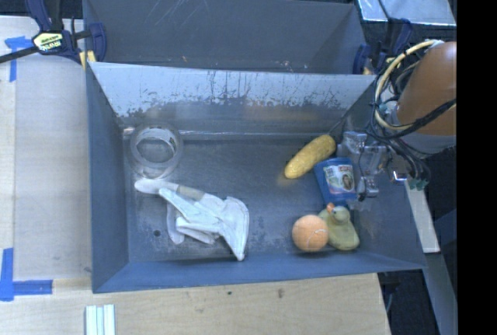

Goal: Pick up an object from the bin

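My gripper [365,166] hangs low at the bin's right wall, just right of a small blue packet with a pale label [335,179]. The packet touches or nearly touches the gripper's left side; I cannot tell whether it is held. A yellow corn cob [310,155] lies tilted up and to the left of the packet. Below the gripper an olive-green soft toy [342,230] rests against an orange ball [310,233] near the front right corner.
A roll of clear tape lies at the left of the bin floor. A crumpled white glove [206,217] lies front left of centre. The arm with its orange cover and cables comes in over the right rim.
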